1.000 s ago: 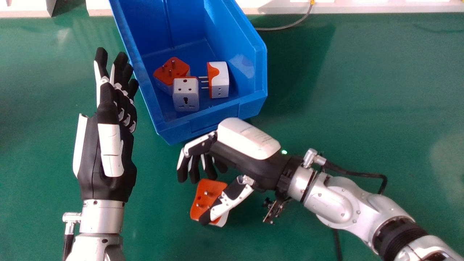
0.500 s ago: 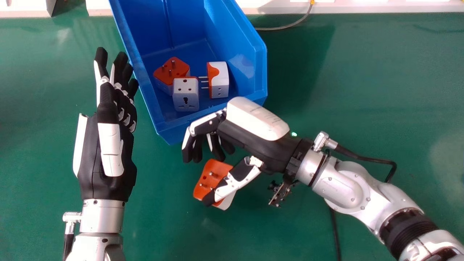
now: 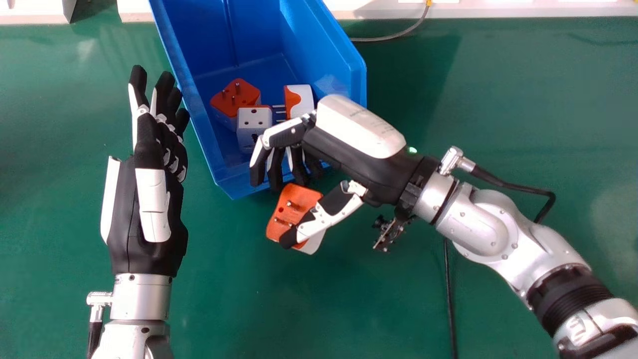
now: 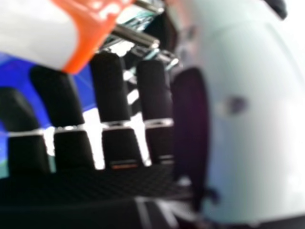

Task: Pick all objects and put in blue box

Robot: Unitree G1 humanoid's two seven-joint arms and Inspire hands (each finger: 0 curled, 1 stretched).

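Note:
My right hand (image 3: 349,144) is over the near right edge of the blue box (image 3: 224,177), its curled fingers and thumb pinching an orange and white plug adapter (image 3: 289,207) just outside the near wall. In the right hand view the adapter (image 4: 38,33) lies between the right hand's fingers (image 4: 112,90) and its thumb. Inside the box are an adapter with its orange face up (image 3: 234,97), a white one (image 3: 254,119) beside it, and a third (image 3: 301,99) partly hidden by the right hand. My left hand (image 3: 149,199) stays left of the box with straight fingers.
The green table (image 3: 498,99) surrounds the box. A grey cable (image 3: 389,38) runs along the back near a white ledge (image 3: 498,10). A black cable (image 3: 450,299) hangs below the right forearm.
My right hand has moved up toward the box, carrying the adapter away from its earlier place nearer the front. The left hand has kept still.

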